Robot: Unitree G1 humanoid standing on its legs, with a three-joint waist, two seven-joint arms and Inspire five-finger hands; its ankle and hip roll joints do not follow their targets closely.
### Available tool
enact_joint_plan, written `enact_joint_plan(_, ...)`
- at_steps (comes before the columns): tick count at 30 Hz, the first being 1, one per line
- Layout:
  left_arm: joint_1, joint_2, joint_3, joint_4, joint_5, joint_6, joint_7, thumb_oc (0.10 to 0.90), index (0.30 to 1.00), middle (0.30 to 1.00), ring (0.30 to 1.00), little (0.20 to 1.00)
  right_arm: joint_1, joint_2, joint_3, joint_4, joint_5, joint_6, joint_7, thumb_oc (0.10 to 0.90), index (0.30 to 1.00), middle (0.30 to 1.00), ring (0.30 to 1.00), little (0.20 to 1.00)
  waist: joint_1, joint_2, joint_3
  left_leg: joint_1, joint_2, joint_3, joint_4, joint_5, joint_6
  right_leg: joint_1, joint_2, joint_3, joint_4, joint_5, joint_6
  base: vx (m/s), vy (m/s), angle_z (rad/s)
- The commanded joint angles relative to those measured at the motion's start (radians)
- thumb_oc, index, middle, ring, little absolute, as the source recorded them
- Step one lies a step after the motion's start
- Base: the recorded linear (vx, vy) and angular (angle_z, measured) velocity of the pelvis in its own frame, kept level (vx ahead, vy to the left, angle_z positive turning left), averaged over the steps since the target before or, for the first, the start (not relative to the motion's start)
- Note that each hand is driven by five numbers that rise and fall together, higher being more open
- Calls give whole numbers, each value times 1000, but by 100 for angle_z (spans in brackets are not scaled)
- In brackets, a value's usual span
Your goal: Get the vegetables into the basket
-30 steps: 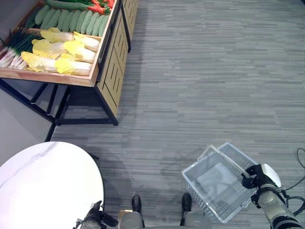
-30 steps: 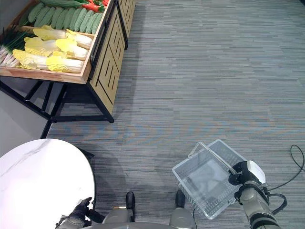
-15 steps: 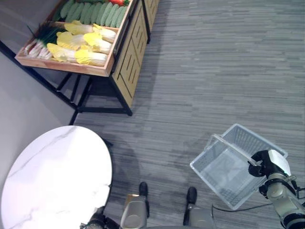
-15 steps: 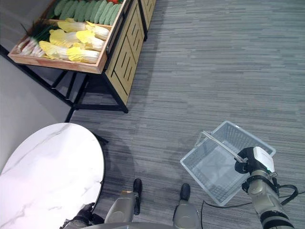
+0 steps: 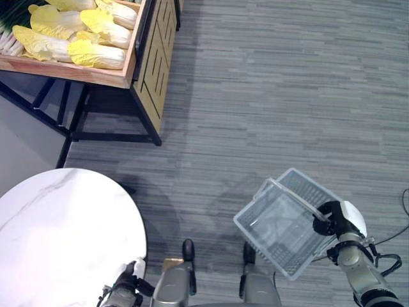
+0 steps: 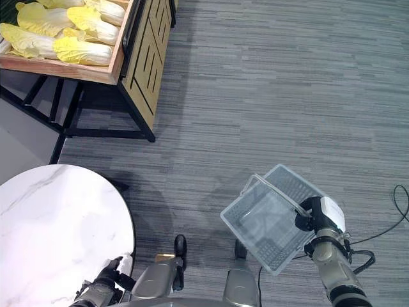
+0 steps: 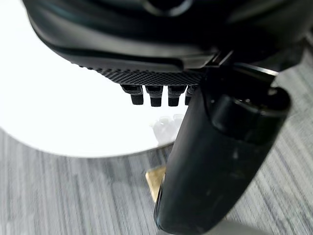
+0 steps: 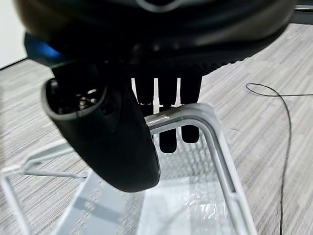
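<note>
Vegetables (image 5: 75,31) lie in a wooden crate (image 5: 96,74) at the far left, on a dark-framed stand beside a slatted wooden cabinet (image 5: 153,61) — pale yellow-green napa cabbages, about six in sight. Most have their long axes running roughly left to right, leafy yellow ends to the left and whiter stems to the right. A few white-and-green stalks (image 5: 7,39) show at the crate's left edge, too cut off to count.

One basket (image 5: 281,227) hangs at the lower right over the grey carpet (image 5: 281,96), well apart from the crate. It is clear plastic mesh, rectangular, tilted, with its long axis running from near left to far right, and nothing is inside it. The right robot hand (image 5: 332,220) has its fingers (image 8: 167,107) curled over the basket's pale handle (image 8: 195,115), thumb on the near side — closed round it.

One round white marble table (image 5: 64,236) sits at the lower left. The left robot hand (image 5: 128,288) hangs over its top at the right edge; its fingers (image 7: 155,94) are open and grasp nothing.
</note>
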Motion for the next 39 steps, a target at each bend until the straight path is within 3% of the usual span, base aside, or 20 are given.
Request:
enact_joint_plan(1, 45, 36, 1, 37, 13, 14, 35, 900, 1000, 1000, 1000, 1000, -57, -112, -39, -77, -8, -25, -91, 400, 300, 300, 300, 300, 21, -3, -56, -129, 45, -72, 5, 108, -47, 155, -1, -19, 80, -61, 102, 65, 167, -12)
enact_joint_plan(8, 41, 53, -11, 38, 54, 17, 20, 900, 1000, 1000, 1000, 1000, -64, -107, -46, -72, -14, -19, -89, 400, 300, 300, 300, 300, 13, -12, -59, -112, 10, -78, 22, 60, -20, 147, -27, -11, 105, 8, 123, 31, 127, 1)
enact_joint_plan(9, 39, 55, -13, 36, 55, 15, 22, 900, 1000, 1000, 1000, 1000, -69, -108, -44, -70, -15, -19, -90, 400, 300, 300, 300, 300, 13, -11, -58, -102, 4, -75, 21, 54, -14, 140, -31, -16, 128, 20, 122, 10, 151, -9)
enact_joint_plan(10, 34, 63, -13, 26, 51, 17, 22, 900, 1000, 1000, 1000, 1000, -82, -110, -33, -66, -15, -22, -91, 400, 300, 300, 300, 300, 11, 3, -46, -80, 4, -75, 15, 45, 0, 94, -23, -20, 249, 37, 111, 22, 190, -18)
enact_joint_plan(11, 31, 65, -11, 23, 50, 16, 25, 900, 1000, 1000, 1000, 1000, -84, -109, -28, -65, -16, -24, -92, 400, 300, 300, 300, 300, 9, 8, -40, -71, 2, -76, 16, 41, 3, 76, -17, -24, 287, 38, 106, 30, 183, -27)
enact_joint_plan(15, 11, 76, -4, 21, 37, 18, 38, 900, 1000, 1000, 1000, 1000, -93, -108, -13, -65, -19, -30, -94, 400, 300, 300, 300, 300, -5, 23, -9, -22, 3, -75, 15, 23, 10, -5, 3, -58, 361, 14, 81, 65, 58, -9)
enact_joint_plan(16, 6, 80, 2, 26, 33, 20, 43, 900, 1000, 1000, 1000, 1000, -103, -109, -2, -74, -24, -32, -93, 400, 300, 300, 300, 300, -10, 25, 4, 10, 11, -68, 9, 12, 6, -44, 3, -104, 313, -23, 71, 152, -39, -17)
enact_joint_plan(19, 2, 80, 8, 35, 34, 27, 45, 900, 1000, 1000, 1000, 1000, -123, -115, 16, -86, -28, -34, -90, 400, 300, 300, 300, 300, -23, 20, 23, 41, 16, -73, 25, -18, -6, -85, -5, -121, 190, -12, 85, 169, -118, -1)
enact_joint_plan(22, -1, 75, 11, 47, 40, 30, 41, 900, 1000, 1000, 1000, 1000, -128, -123, 22, -98, -35, -34, -89, 400, 300, 300, 300, 300, -40, 17, 32, 69, 19, -86, 44, -49, -23, -123, -12, -99, 94, 22, 100, 229, -150, 9)
enact_joint_plan(23, 10, 66, 16, 48, 44, 29, 35, 900, 1000, 1000, 1000, 1000, -107, -134, 19, -123, -53, -32, -82, 400, 300, 300, 300, 300, -54, 12, 30, 108, 9, -112, 79, -90, -38, -144, -7, -52, 72, 50, 105, 504, -384, 20)
enact_joint_plan(24, 20, 55, 18, 58, 53, 32, 32, 900, 1000, 1000, 1000, 1000, -82, -133, 15, -123, -55, -33, -76, 400, 300, 300, 300, 300, -52, 9, 12, 117, 12, -130, 90, -105, -46, -116, 4, -63, 71, 34, 95, 538, -494, 37)
enact_joint_plan(28, 31, 13, -10, 51, 39, 34, 32, 900, 1000, 1000, 1000, 1000, -55, -159, -7, -138, -41, -31, -81, 400, 300, 300, 300, 300, -64, 42, -32, 145, 83, -177, 29, -55, -90, -91, 59, -128, 108, -28, 57, 246, -354, 92)
enact_joint_plan(33, 26, -8, -24, 63, 39, 40, 36, 900, 1000, 1000, 1000, 1000, -35, -189, -26, -138, -32, -33, -81, 400, 300, 300, 300, 300, -70, 73, -59, 163, 141, -177, 20, 23, -126, -78, 104, -136, 125, -85, 19, 198, -259, 15)
enact_joint_plan(35, 26, -7, -23, 55, 42, 39, 33, 900, 1000, 1000, 1000, 1000, -26, -206, -31, -141, -41, -36, -78, 400, 300, 300, 300, 300, -72, 73, -58, 139, 145, -178, 83, 58, -140, -56, 113, -142, 112, -97, 4, 96, -184, -7)
enact_joint_plan(36, 19, -8, -24, 55, 38, 37, 34, 900, 1000, 1000, 1000, 1000, -23, -220, -32, -133, -43, -39, -80, 400, 300, 300, 300, 300, -69, 66, -48, 98, 128, -188, 176, 85, -144, -25, 117, -146, 101, -115, -15, 81, -162, 5)
enact_joint_plan(39, 7, -8, -33, 47, 24, 33, 41, 900, 1000, 1000, 1000, 1000, -18, -230, -46, -115, -33, -36, -92, 400, 300, 300, 300, 300, -57, 56, -28, 12, 90, -198, 183, 87, -132, 12, 102, -155, 88, -125, -16, 70, -88, 6)
